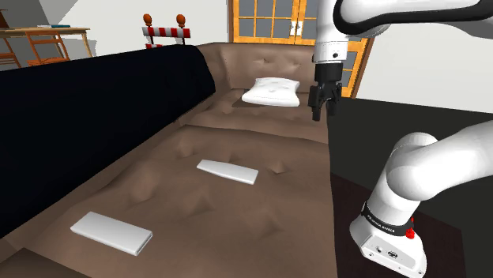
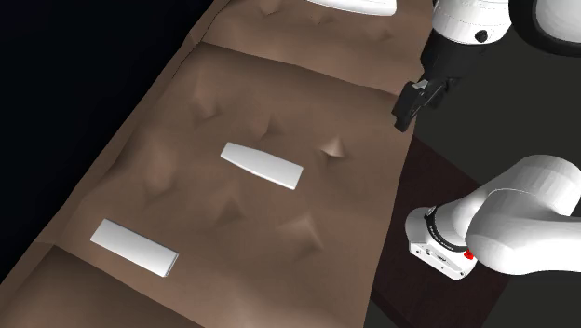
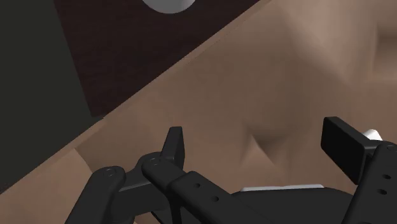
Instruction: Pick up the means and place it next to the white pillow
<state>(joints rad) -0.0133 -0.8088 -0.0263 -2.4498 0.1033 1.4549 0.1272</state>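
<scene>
Brown tufted sofa (image 1: 261, 213) runs from the lower left of the shoulder view to its upper centre; the backrest along the left side is drawn very dark. Two flat white slabs lie on the seat. The middle slab (image 1: 227, 170) (image 2: 263, 165) lies near the frame's centre, flat, beside a tuft dimple. The end slab (image 1: 111, 232) (image 2: 133, 247) lies at lower left, well apart from the first. Which of the two the task means cannot be told; they look alike. White pillow (image 1: 272, 92) rests on the far cushion, upper centre, apart from both slabs. Gripper (image 1: 319, 107) (image 2: 407, 107) hangs pointing down over the seat's front edge, right of the pillow in the shoulder view and upper right in the second exterior view, well clear of both slabs. Wrist view: gripper (image 3: 257, 149) with fingers (image 3: 173, 146) spread wide, nothing between them, bare sofa cushion past them; a thin pale strip shows low between the fingers, possibly part of the hand itself, not certain. White arm (image 1: 427, 166) rises from the stand at lower right. Orange-framed glazed doors (image 1: 269, 20) and a red-and-white striped barrier (image 1: 166, 32) stand behind the sofa at the top of the shoulder view.
</scene>
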